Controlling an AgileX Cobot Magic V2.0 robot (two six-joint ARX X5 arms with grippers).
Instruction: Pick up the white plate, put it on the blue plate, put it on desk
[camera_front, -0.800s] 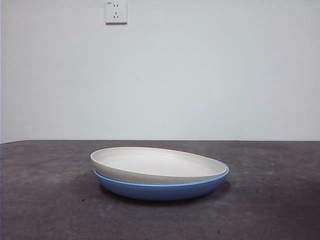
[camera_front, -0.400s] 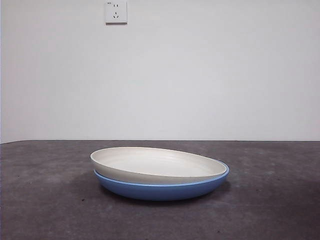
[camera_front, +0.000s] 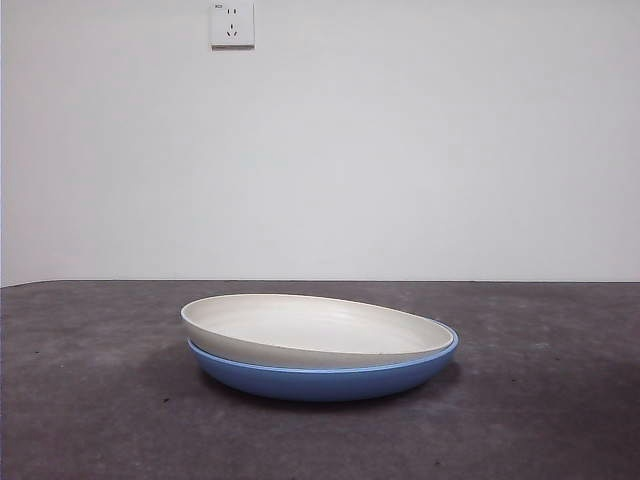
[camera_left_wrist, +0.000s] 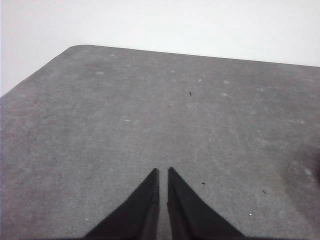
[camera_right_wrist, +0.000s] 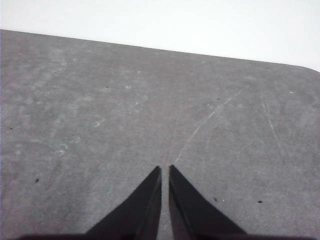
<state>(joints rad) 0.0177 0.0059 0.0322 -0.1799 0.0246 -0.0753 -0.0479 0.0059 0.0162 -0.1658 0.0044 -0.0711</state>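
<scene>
Nothing has moved over the last second that I can make out from where I stand: the white plate (camera_front: 315, 328) sits exactly as it did, nested in the blue plate (camera_front: 325, 380), and no arm has come into the front view. The white one does not lie level. Its left edge rides up above the blue rim while its right edge drops down inside it, so it rests at a slight tilt. Both plates stand together on the dark grey bench (camera_front: 90, 420), a little left of the middle, with a wall socket (camera_front: 232, 23) high on the wall behind.

Both arms wait well away from the stack. The left gripper (camera_left_wrist: 163, 172) hangs over bare bench near a rounded corner, its fingers (camera_left_wrist: 148, 195) drawn together to a thin slit with nothing between them. The right gripper (camera_right_wrist: 165, 171) is the same over a scratched patch of bench, fingers (camera_right_wrist: 186, 200) almost touching and holding nothing. Neither wrist camera shows a plate.

With no change to speak of, I judge the stacking step done and the arms idle between steps. If the white plate is to go back onto the bench, one arm must come in and take the raised left rim, which looks the easiest edge to catch.
</scene>
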